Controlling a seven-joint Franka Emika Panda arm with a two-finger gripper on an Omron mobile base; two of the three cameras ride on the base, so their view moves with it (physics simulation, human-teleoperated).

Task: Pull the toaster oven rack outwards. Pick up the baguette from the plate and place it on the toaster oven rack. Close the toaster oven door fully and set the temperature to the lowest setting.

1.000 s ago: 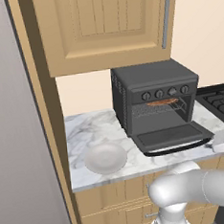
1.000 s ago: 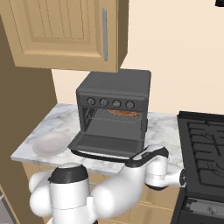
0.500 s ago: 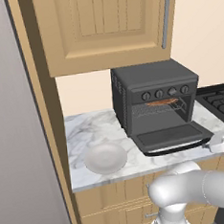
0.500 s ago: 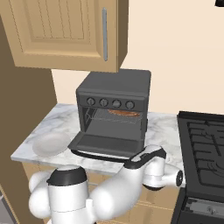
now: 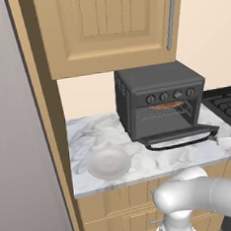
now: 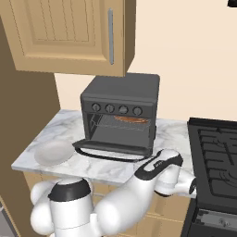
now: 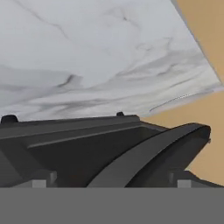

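a white robot arm reaches low at the counter's edge in a rendered kitchen, its gripper [image 7: 111, 181] spread wide and holding nothing, already pushing up the partly raised toaster oven door [image 5: 177, 136]. the toaster oven [image 5: 158, 103] sits on the marble counter [image 5: 94, 134] below a wooden cabinet [image 5: 105, 26], with the stovetop [image 6: 217, 150] off to one side.

the baguette [image 5: 167, 105] already lies on the rack [image 5: 162, 112] inside the oven, and the plate [image 5: 108, 162] beside the oven sits bare. judging by that, the door and the temperature setting are what remain.

the risks from here look plain enough. the fingers [image 7: 43, 180] sit close beneath the handle, so a lift that catches only its rim could slip off and let the door fall back open. whether the rack stands proud of the opening cannot be told from these views; if it does, the door could jam against it and stay ajar rather than shut fully. a hard shove might also slide the whole oven back on the smooth counter. later, the four knobs [image 6: 116, 109] sit in a tight row, and which one governs temperature cannot be read, so a wrong pick is possible.
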